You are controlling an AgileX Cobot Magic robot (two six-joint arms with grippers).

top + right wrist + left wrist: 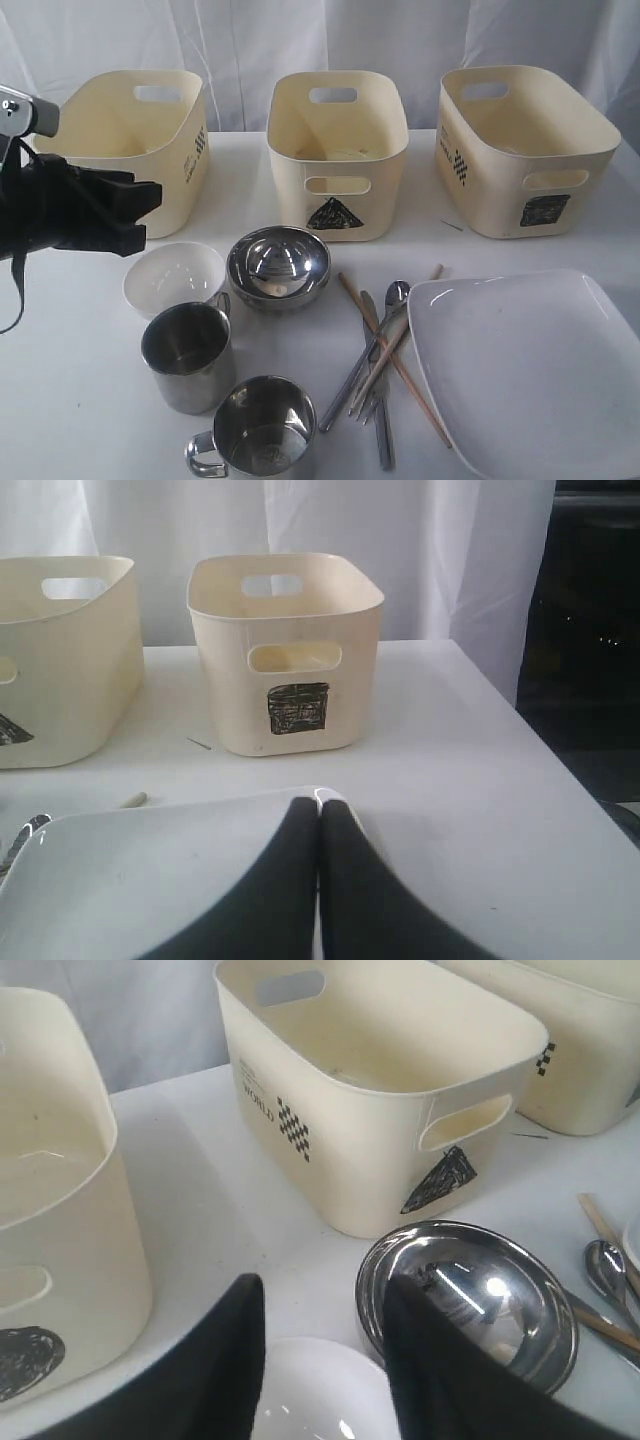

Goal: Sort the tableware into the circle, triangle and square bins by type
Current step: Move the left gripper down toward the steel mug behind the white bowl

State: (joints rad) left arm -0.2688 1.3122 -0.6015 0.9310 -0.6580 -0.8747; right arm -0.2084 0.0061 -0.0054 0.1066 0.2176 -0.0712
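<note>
Steel comes first: a steel mug (pixel 262 432) stands nearest, and a second mug (pixel 188 355) stands just behind it, a bit to the left. To the right of them is a heap of steel cutlery (pixel 375 385) with wooden chopsticks (pixel 395 360) lying across it. Right of that sits the big white plate (pixel 530 370). The right pincer (pixel 320 810) is held well up, short of this plate, with its two fingers pressed flat together and nothing between them. A little farther back are the small white bowl (pixel 172 275) on the left and the shiny steel bowl (pixel 278 262) just beside it on the right. The left pincer (pixel 322 1300) hangs above these two bowls, its fingers spread apart and holding nothing, with the white bowl showing in the gap below. Farthest back stand the three cream bins in a row: the circle bin (pixel 120 190) on the left, the triangle bin (pixel 300 190) in the middle and the square bin (pixel 490 190) on the right. I can see no tableware inside them, though their floors are partly hidden. So I think the sorting has hardly begun, every piece still waits on the table, and the white bowl looks like the first one to go
</note>
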